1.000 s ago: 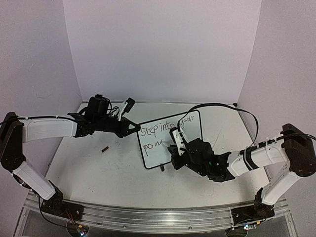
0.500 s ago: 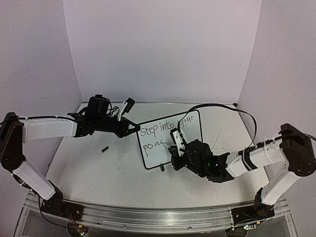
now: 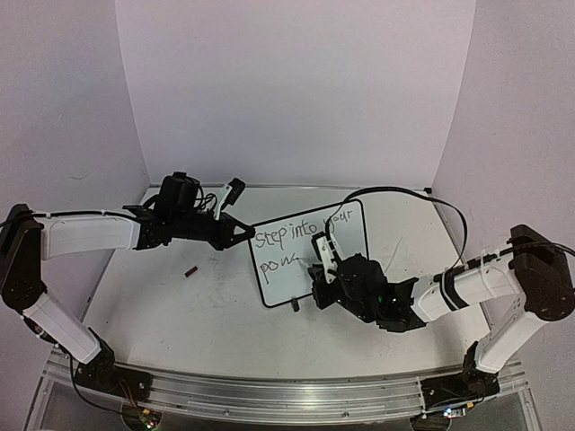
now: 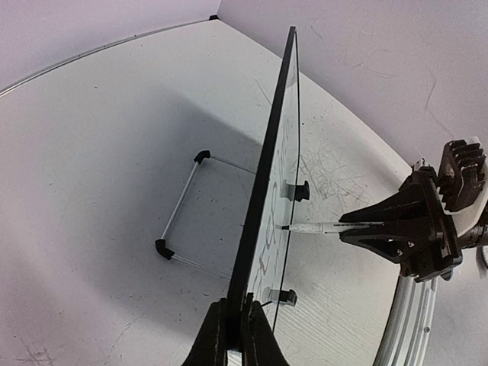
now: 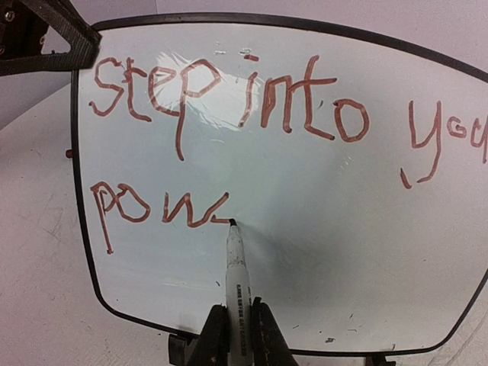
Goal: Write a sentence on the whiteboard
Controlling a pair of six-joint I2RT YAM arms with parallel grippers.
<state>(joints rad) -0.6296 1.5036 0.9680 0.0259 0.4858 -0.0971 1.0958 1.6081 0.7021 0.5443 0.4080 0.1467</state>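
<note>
Writing in progress | whiteboard (image 3: 350,244) stands upright, left gripper (image 4: 238,320) clamped on its side edge | right gripper (image 5: 236,324) clenched on marker (image 5: 236,278), tip touching the whiteboard's lower line | sentence (image 5: 245,103) reads "step into your pow" | likely remaining: "er."

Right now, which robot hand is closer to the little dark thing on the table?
Left. The left gripper, clamping the whiteboard, is beyond the dark piece; the right gripper, holding a marker, is farther, facing the board.
</note>
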